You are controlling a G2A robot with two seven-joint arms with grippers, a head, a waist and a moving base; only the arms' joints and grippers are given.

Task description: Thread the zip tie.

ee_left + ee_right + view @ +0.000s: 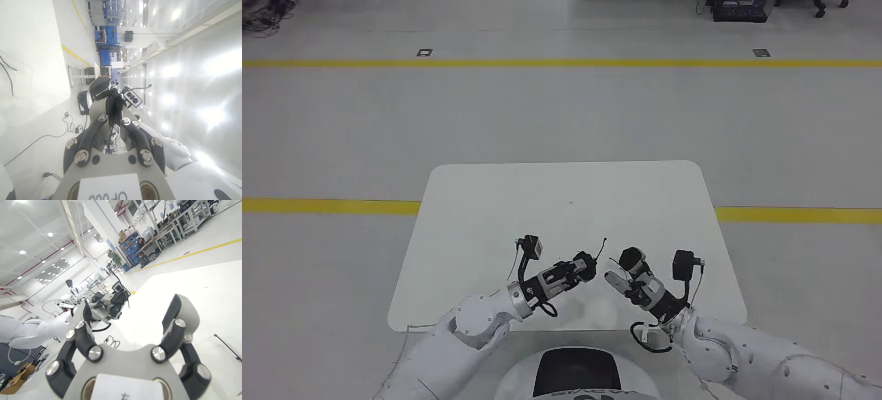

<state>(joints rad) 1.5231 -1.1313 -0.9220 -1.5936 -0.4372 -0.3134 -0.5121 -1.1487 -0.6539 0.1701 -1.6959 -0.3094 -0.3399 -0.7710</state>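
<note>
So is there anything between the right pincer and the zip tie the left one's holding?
Nothing visible stands between them. The right pincer is open and faces the zip tie, which the left pincer grips, with only open air above the table in the gap.

The bench [642,190] is a white, matt slab, roughly rectangular with rounded corners, standing on a pale grey floor [542,120] crossed by yellow lines. A tiny dark speck [569,203] sits on its top in the far half, about midway across its width. In the right wrist view a clear, flat sheet-like piece [223,362] lies on the bench, with a thin black strip [226,346], small-headed at one end, lying across it. The left wrist view shows such a clear piece carrying thin black strands, near a rounded corner.
</note>
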